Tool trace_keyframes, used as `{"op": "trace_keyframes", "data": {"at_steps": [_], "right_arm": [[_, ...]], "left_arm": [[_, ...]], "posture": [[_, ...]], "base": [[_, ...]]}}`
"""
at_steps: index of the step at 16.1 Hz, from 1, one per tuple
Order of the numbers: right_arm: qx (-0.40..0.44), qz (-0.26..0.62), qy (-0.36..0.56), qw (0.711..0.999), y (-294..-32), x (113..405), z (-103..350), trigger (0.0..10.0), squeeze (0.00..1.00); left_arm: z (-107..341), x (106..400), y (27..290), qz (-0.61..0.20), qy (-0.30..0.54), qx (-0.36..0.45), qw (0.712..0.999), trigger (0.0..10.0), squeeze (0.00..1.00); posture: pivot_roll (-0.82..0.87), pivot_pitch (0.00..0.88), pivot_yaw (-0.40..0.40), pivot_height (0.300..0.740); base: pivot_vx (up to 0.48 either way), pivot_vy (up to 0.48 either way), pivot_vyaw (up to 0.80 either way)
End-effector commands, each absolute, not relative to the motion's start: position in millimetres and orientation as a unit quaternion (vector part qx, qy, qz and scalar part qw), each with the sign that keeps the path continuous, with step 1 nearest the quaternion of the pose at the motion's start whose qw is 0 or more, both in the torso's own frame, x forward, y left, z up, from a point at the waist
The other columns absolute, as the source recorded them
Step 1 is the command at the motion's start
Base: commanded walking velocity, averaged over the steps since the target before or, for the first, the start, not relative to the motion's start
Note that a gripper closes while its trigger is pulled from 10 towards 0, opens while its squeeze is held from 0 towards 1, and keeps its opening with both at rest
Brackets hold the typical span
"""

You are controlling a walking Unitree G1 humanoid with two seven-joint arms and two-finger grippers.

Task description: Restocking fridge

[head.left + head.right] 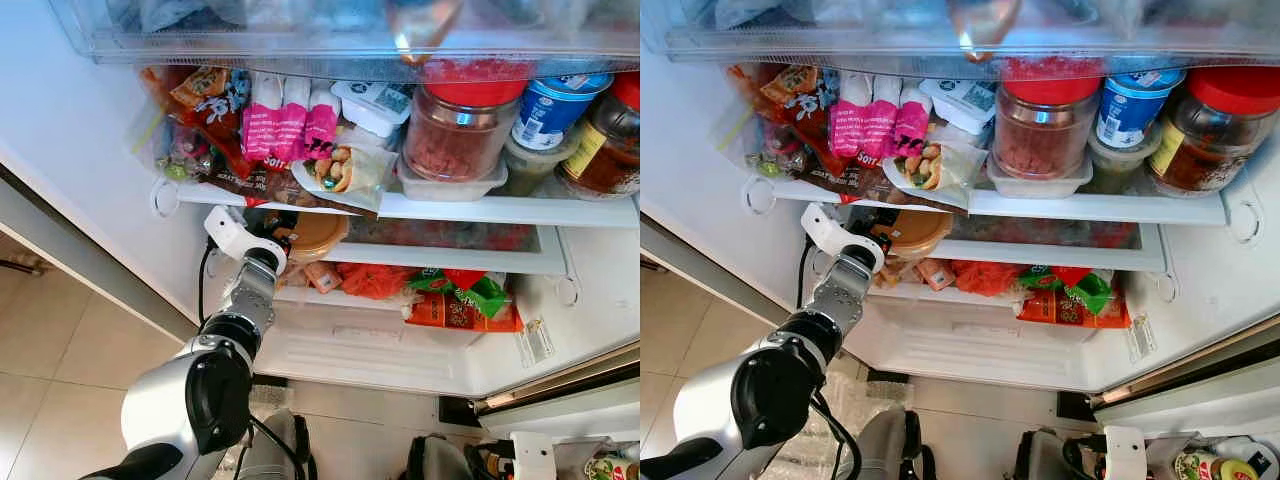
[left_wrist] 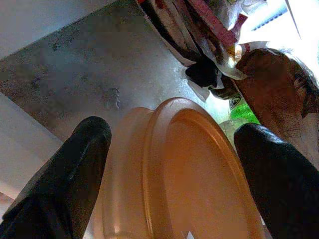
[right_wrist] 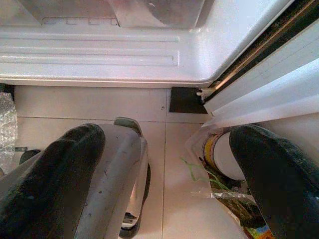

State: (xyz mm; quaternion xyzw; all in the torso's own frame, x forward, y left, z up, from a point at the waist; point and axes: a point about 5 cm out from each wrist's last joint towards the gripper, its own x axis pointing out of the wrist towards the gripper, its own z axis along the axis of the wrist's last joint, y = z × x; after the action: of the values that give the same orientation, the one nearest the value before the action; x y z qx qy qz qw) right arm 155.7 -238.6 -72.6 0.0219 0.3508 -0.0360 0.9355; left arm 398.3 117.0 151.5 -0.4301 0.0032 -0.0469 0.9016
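Under the crowded upper shelf [image 1: 470, 208], left end effector [image 1: 283, 238] reaching into the lower fridge shelf beside an orange-lidded container [image 1: 318, 235], low enough to clear the packets above

From the left wrist: fingers [image 2: 75, 164] spread wide either side of that container, seemingly not yet gripping

From the right wrist: right end effector [image 3: 164, 179] released, idle above floor tiles [image 3: 89, 102]
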Motion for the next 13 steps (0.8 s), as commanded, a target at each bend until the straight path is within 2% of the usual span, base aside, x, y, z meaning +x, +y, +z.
{"op": "trace_keyframes", "data": {"at_steps": [1, 4, 5, 7, 13], "right_arm": [[0.041, -0.02, 0.508, 0.86, -220.8, 72.2, -108.4, 10.0, 0.0], [0.041, -0.02, 0.508, 0.86, -220.8, 72.2, -108.4, 10.0, 0.0], [0.042, -0.019, 0.508, 0.86, -220.4, 72.8, -108.4, 10.0, 0.0], [0.042, -0.017, 0.507, 0.861, -219.5, 73.7, -108.4, 10.0, 0.0], [0.043, -0.016, 0.506, 0.862, -218.8, 74.6, -108.3, 10.0, 0.0]], "left_arm": [[146.7, 396.8, 117.2, -0.046, 0.012, -0.43, 0.902, 10.0, 1.0], [146.7, 396.8, 117.2, -0.046, 0.012, -0.43, 0.902, 10.0, 1.0], [144.1, 394.5, 115.8, -0.07, 0.008, -0.423, 0.903, 10.0, 0.0], [138.1, 389.3, 114.9, -0.111, -0.001, -0.406, 0.907, 10.0, 0.0], [135.9, 387.5, 119.8, -0.112, -0.01, -0.407, 0.906, 10.0, 0.0]], "posture": [[-0.14, 0.279, 0.09, 0.641], [-0.14, 0.279, 0.09, 0.641], [-0.13, 0.274, 0.095, 0.641], [-0.12, 0.273, 0.095, 0.641], [-0.12, 0.271, 0.097, 0.641]], "base": [[0.0, 0.0, 0.0], [0.0, 0.0, 0.0], [0.0, 0.0, 0.0], [0.0, 0.0, 0.0], [0.0, 0.0, 0.0]]}}
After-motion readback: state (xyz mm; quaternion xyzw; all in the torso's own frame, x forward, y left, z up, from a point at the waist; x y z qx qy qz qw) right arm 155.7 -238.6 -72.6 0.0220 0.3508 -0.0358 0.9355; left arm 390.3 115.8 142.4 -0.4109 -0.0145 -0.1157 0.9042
